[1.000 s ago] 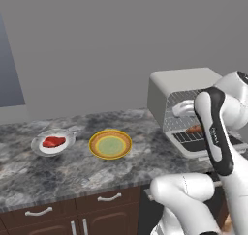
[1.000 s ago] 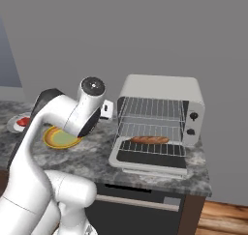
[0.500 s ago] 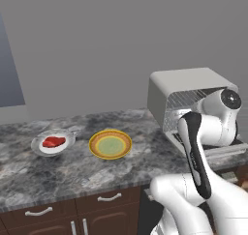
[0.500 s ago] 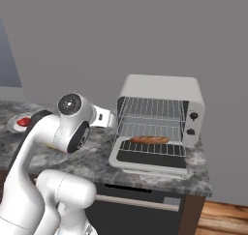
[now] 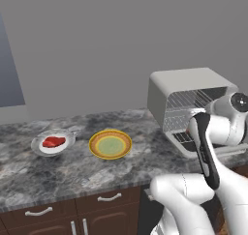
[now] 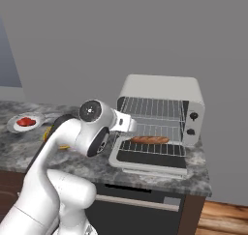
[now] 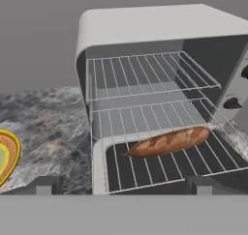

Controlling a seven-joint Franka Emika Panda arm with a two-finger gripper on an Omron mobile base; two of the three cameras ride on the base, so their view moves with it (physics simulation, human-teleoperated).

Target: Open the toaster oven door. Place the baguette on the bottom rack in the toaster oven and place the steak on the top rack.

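A white robot arm is hovering before the toaster oven [image 6: 160, 115] at the right end of a speckled stone counter [image 5: 72, 164], its gripper [image 7: 121, 185] standing wide open with nothing between the fingertips. The toaster oven door [image 6: 147, 161] is lying folded down toward the near edge. The baguette [image 7: 168, 140] is resting on the bottom rack [image 7: 160, 156], while the top rack [image 7: 145, 74] is sitting bare above it. Far to the left, the steak [image 5: 53, 141] is lying on a white plate [image 5: 65, 144], just beside a yellow-rimmed green plate [image 5: 110, 144]. No brand name or lettering is appearing legibly on the oven, though its knobs look too small to judge.
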